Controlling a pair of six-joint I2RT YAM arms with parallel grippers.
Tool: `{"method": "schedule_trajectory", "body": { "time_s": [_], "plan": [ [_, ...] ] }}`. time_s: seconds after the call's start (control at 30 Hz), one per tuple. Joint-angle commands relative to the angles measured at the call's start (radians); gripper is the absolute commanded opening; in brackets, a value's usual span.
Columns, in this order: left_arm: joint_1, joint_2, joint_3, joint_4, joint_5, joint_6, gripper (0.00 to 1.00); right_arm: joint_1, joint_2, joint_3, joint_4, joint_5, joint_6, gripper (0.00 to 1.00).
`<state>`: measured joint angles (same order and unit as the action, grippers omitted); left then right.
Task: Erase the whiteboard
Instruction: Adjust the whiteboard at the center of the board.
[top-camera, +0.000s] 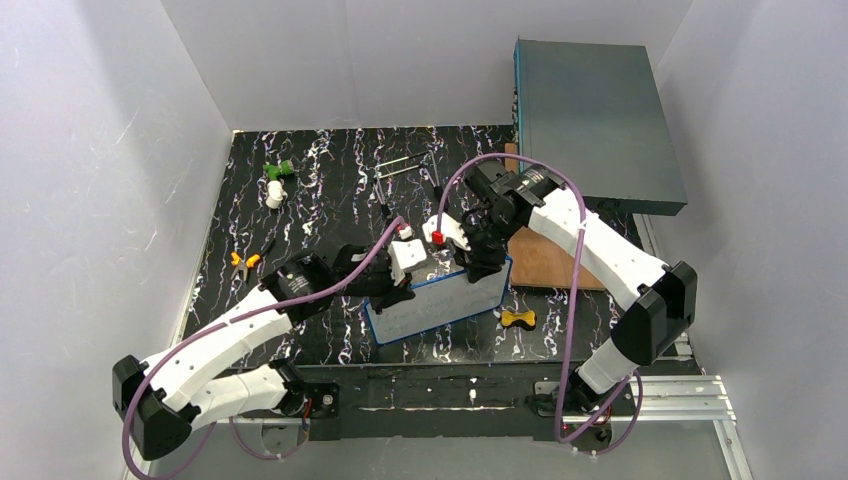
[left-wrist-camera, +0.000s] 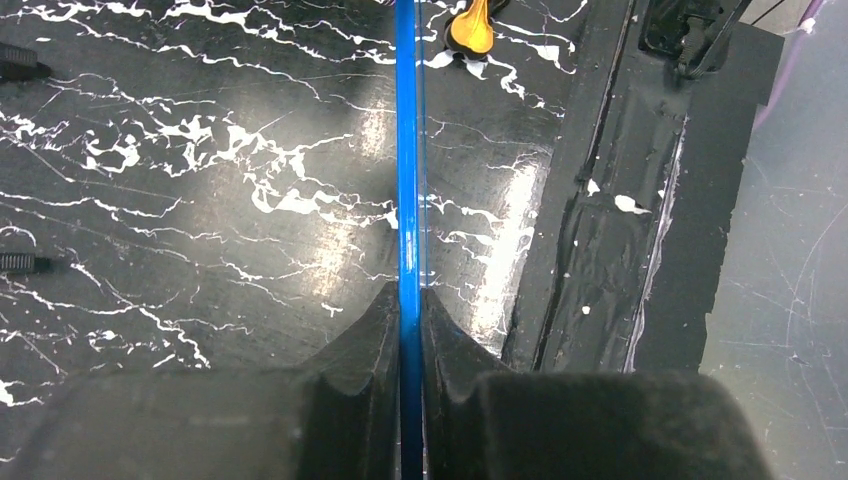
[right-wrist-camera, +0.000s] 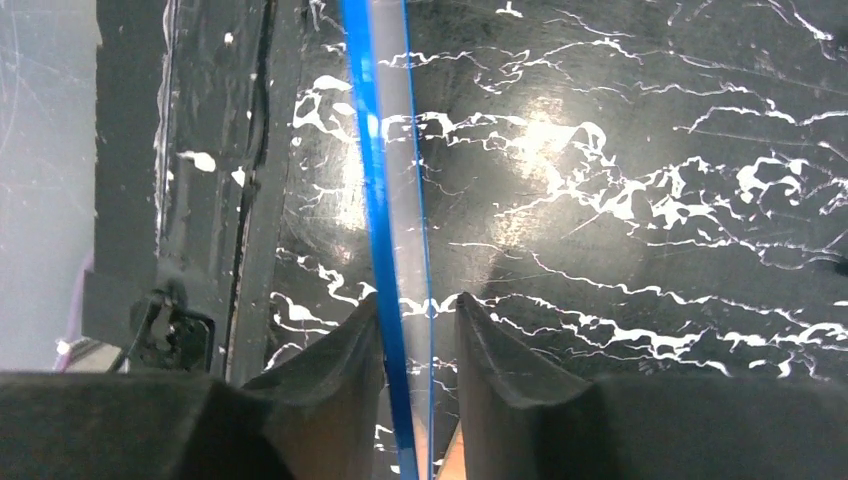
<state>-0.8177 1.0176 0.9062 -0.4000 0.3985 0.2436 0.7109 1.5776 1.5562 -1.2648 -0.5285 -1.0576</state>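
While the left claw (left-wrist-camera: 405, 300) is clamping tight on the blue upper edge of the whiteboard (top-camera: 440, 305), the right claw (right-wrist-camera: 420, 310) is straddling that same edge, its fingers slightly apart with a gap showing on one side. The board is standing tilted near the front middle of the black marbled counter (top-camera: 320, 200), a yellow-and-black object (top-camera: 518, 318) lying just beside its right end.

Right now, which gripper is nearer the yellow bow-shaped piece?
Right. The right gripper straddles the whiteboard's right end, just beyond the yellow piece; the left gripper clamps its left part, farther away.
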Motion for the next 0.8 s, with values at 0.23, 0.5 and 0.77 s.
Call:
{"method": "schedule_trajectory", "body": {
  "time_s": [0.23,0.5,0.77],
  "plan": [
    [0.049,-0.074,-0.071,-0.034,-0.094,-0.035,0.00,-0.002,-0.015,0.240,-0.005,-0.059,0.170,0.57],
    [0.063,-0.057,-0.071,-0.031,-0.079,-0.077,0.00,-0.016,-0.255,0.093,-0.029,-0.214,0.136,0.60],
    [0.066,-0.065,-0.108,0.034,-0.142,-0.276,0.00,-0.193,-0.590,-0.598,0.153,-0.444,0.018,0.72]
  ]
}}
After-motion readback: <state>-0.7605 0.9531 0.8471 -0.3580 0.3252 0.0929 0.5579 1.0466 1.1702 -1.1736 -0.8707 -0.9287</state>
